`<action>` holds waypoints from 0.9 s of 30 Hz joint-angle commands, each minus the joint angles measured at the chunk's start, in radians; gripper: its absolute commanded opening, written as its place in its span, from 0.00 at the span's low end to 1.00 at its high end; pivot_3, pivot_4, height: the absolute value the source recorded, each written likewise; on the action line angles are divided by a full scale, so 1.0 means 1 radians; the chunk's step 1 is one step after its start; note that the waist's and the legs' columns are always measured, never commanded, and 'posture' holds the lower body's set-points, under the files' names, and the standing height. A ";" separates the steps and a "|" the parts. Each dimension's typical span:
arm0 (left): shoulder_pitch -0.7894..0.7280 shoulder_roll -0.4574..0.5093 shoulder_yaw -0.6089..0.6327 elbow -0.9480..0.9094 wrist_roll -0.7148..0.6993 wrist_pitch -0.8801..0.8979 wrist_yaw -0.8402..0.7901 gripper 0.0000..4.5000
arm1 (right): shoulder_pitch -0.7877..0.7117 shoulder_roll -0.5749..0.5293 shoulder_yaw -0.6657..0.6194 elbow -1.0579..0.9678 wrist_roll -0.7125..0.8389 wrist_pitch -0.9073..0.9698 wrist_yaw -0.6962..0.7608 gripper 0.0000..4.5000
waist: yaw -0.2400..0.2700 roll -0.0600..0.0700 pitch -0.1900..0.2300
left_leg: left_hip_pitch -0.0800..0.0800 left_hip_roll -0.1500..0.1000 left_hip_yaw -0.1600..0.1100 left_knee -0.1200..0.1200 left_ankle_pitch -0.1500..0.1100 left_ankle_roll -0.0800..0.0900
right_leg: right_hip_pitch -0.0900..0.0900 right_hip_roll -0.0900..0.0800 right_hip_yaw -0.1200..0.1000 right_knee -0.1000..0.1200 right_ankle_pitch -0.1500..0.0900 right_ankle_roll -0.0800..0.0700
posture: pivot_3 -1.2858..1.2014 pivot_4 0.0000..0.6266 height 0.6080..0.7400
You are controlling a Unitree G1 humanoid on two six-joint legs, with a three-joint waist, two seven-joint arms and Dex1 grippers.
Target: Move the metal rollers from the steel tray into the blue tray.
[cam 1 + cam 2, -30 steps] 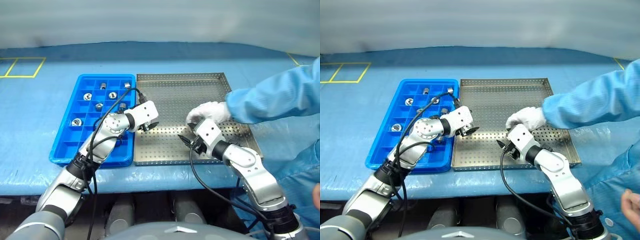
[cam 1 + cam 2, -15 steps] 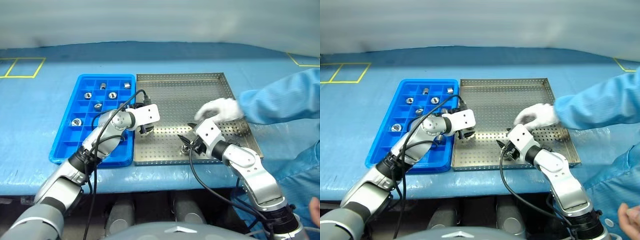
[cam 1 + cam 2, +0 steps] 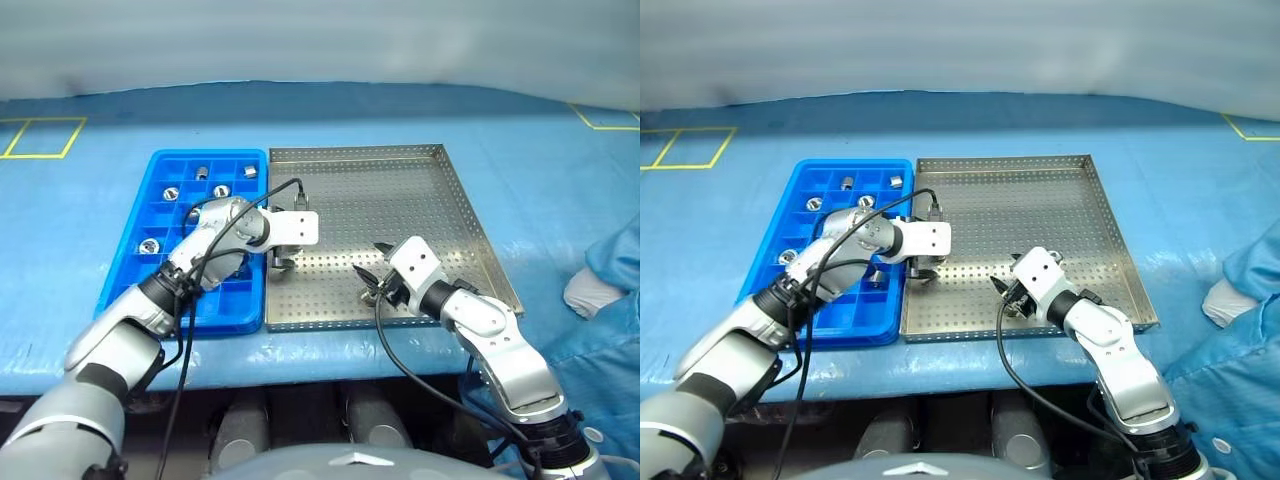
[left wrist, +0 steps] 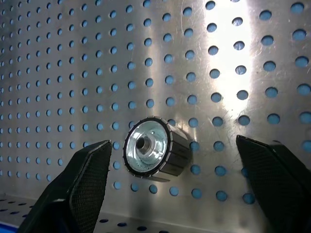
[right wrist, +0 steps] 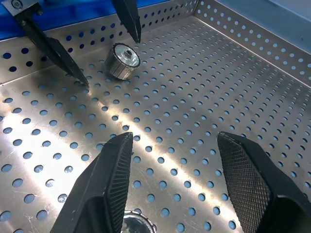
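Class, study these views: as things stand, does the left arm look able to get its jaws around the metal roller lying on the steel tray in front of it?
Probably yes. The left gripper stands open with the metal roller lying between its jaws on the steel tray; nothing sits between them, and the right gripper is off to one side.

Head stereo pair high above steel tray (image 3: pixel 400 190); wrist cameras close, seemingly sharing it.

A blue cloth (image 3: pixel 90 220) is covering the table. Yellow tape lines (image 3: pixel 40 135) are marking its far corner. A person's white glove (image 3: pixel 585 293) is resting at the edge.
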 commanded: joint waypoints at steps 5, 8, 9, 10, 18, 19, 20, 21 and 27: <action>-0.049 -0.014 -0.040 0.079 0.053 -0.062 -0.078 0.71 | -0.024 0.026 -0.004 0.000 -0.009 -0.050 -0.023 0.65 | -0.001 0.000 0.000 | 0.000 0.000 0.000 0.000 0.000 0.000 | 0.000 0.000 0.000 0.000 0.000 0.000 | 0.49 0.24 1.00; -0.045 -0.023 -0.032 0.079 0.055 -0.067 -0.098 0.49 | -0.017 0.036 -0.008 0.001 -0.012 -0.057 -0.031 0.65 | 0.000 0.000 0.000 | 0.000 0.000 0.000 0.000 0.000 0.000 | 0.000 0.000 0.000 0.000 0.000 0.000 | 0.48 0.24 1.00; -0.044 -0.027 -0.025 0.080 0.052 -0.066 -0.101 0.49 | -0.013 0.038 -0.009 0.002 -0.013 -0.060 -0.033 0.65 | -0.001 0.000 0.000 | 0.000 0.000 0.000 0.000 0.000 0.000 | 0.000 0.000 0.000 0.000 0.000 0.000 | 0.48 0.24 1.00; -0.044 -0.031 -0.018 0.082 0.048 -0.065 -0.103 0.49 | -0.010 0.039 -0.009 0.003 -0.015 -0.063 -0.034 0.65 | -0.001 0.000 0.000 | 0.000 0.000 0.000 0.001 0.000 0.000 | 0.000 0.000 0.001 0.000 0.000 0.000 | 0.48 0.24 1.00; -0.048 -0.054 0.069 0.079 -0.023 -0.027 -0.118 0.49 | 0.013 0.064 -0.002 0.004 -0.027 -0.071 -0.067 0.65 | -0.007 0.000 0.000 | -0.001 0.000 0.000 0.001 0.000 0.000 | -0.001 0.000 0.001 0.000 0.000 0.000 | 0.46 0.24 1.00; -0.048 -0.054 0.079 0.075 -0.031 -0.022 -0.117 0.49 | 0.019 0.068 -0.001 0.003 -0.029 -0.073 -0.071 0.65 | -0.009 0.000 0.000 | -0.001 0.000 0.000 0.000 0.000 0.000 | -0.001 0.000 0.001 0.000 0.000 0.000 | 0.46 0.24 1.00; -0.051 -0.053 0.087 0.075 -0.036 -0.019 -0.116 0.49 | 0.024 0.071 0.001 0.003 -0.030 -0.075 -0.073 0.65 | -0.011 0.000 0.000 | -0.001 0.000 0.000 0.000 0.000 0.000 | -0.001 0.000 0.001 0.000 0.000 0.000 | 0.46 0.24 1.00; -0.054 -0.052 0.091 0.076 -0.040 -0.018 -0.116 0.49 | 0.028 0.073 0.003 0.003 -0.032 -0.077 -0.075 0.65 | -0.012 0.000 0.000 | -0.001 0.000 0.000 0.000 0.000 0.000 | -0.001 0.000 0.001 0.000 0.000 0.000 | 0.46 0.24 1.00; -0.063 -0.051 0.077 0.092 -0.023 -0.055 -0.106 0.30 | 0.024 0.077 0.003 0.012 -0.033 -0.080 -0.076 0.65 | -0.023 0.000 0.000 | -0.001 0.000 0.000 0.001 0.000 0.000 | -0.001 0.000 0.001 0.000 0.000 0.000 | 0.46 0.24 1.00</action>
